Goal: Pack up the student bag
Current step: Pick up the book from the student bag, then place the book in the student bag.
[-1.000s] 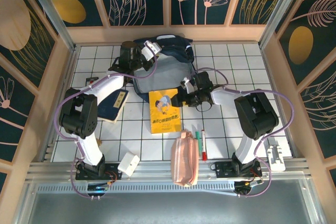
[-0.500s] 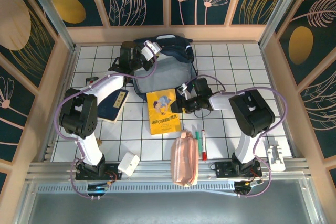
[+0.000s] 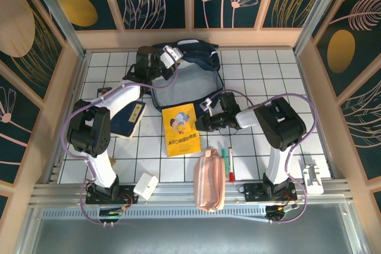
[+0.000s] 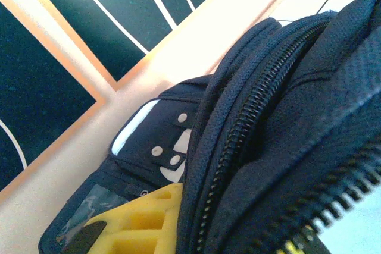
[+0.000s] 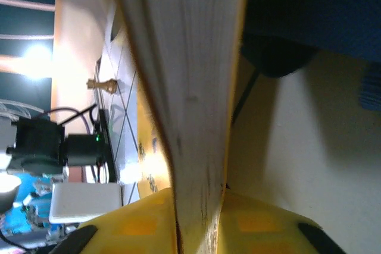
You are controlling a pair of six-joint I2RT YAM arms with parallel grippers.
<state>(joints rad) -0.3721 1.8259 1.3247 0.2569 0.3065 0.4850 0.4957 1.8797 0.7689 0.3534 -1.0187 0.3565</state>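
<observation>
Right gripper [image 5: 199, 221] clamped on yellow book [image 3: 181, 130] at its pale page edge, left gripper [image 3: 167, 59] pinched onto student bag [image 3: 199, 52] at zippered woven rim.

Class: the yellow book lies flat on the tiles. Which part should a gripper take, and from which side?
Its right long edge, coming in low from the right. The yellow book lies flat and thin, so only an edge fits between the fingers; the right gripper is clamped there.
</observation>
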